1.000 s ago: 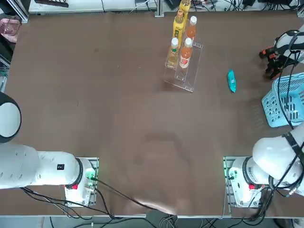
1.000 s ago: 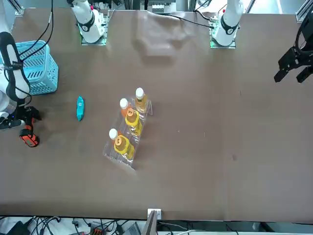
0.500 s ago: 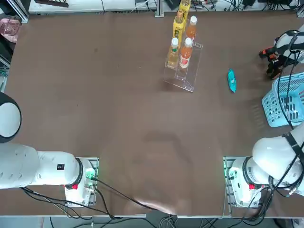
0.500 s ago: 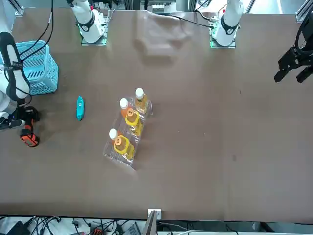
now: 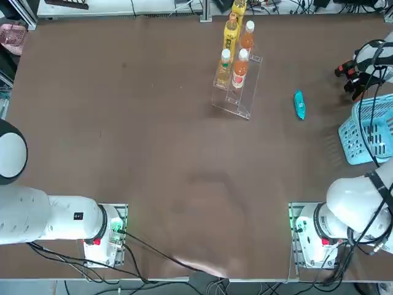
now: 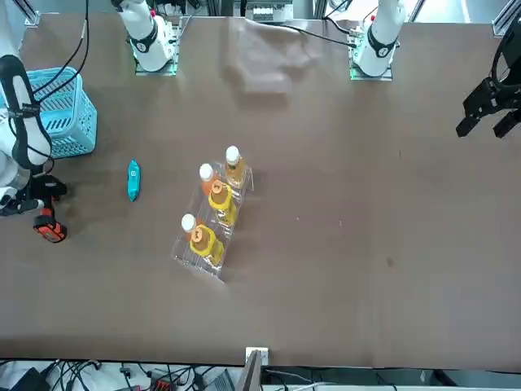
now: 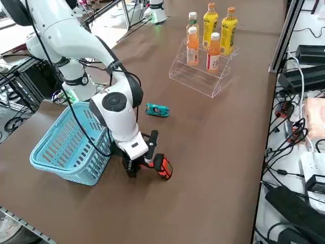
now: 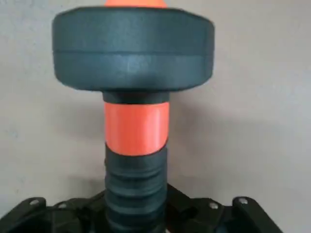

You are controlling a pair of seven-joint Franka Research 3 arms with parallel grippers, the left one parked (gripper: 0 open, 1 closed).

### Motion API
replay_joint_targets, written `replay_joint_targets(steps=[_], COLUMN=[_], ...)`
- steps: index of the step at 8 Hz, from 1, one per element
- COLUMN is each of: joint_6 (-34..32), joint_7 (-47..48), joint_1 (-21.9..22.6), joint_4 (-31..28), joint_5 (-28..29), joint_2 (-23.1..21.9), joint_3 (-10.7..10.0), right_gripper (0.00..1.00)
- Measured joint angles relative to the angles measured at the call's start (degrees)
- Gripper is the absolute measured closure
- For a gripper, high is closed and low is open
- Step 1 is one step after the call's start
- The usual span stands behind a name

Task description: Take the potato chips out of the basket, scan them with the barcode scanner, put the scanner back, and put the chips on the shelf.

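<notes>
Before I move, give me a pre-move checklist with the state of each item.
1. Chips packet out of the basket: ok, lying on the table.
2. Barcode scanner in the right hand: ok, gripped by its handle.
3. Scanner head over the packet: not ok, it is off to one side.
4. Packet's barcode facing up: cannot tell.
5. Scanner raised off the table: cannot tell.
6. Bottles upright on the shelf: ok.

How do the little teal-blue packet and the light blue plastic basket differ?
The slim teal-blue packet is small; the light blue rectangular basket is far larger. The packet has solid sides, the basket open lattice ones. Both rest on the table.
</notes>
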Motion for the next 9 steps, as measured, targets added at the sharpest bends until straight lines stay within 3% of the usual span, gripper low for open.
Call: replay_joint_targets(steps=[4, 9], joint_6=[-0.65, -7.68], joint_7=[-0.10, 0.66], joint_1=[0.27, 3.35], joint_4=[1.07, 1.40], joint_5=[-0.07, 0.03], joint_2=[-1.48, -8.55], joint_3=[0.75, 1.34], right_gripper=[0.84, 0.84])
